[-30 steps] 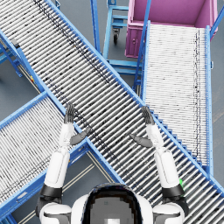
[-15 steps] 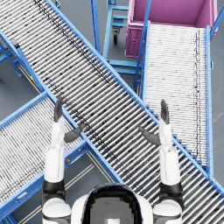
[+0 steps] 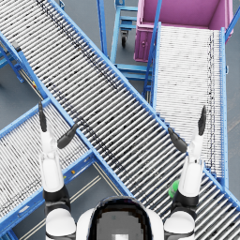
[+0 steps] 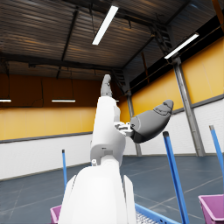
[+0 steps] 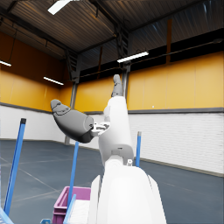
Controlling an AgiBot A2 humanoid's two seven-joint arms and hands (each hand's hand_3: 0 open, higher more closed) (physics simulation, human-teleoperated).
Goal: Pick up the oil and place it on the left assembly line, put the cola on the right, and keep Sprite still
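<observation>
No oil or cola shows in any view. A small green thing peeks out from behind my right forearm on the diagonal roller conveyor; what it is cannot be told. My left hand is raised over the left conveyor, fingers spread, holding nothing. My right hand is raised over the diagonal conveyor's far edge, also spread and empty. In the wrist views the left hand and the right hand point up toward the hall's ceiling.
The right roller conveyor runs up to a pink bin. Blue steel frames edge every conveyor. Grey floor shows between the left and diagonal lines.
Both arms have swung up and outward: the left hand moved left, the right hand moved right, and both forearms now stand more upright. Both hands stay empty.
</observation>
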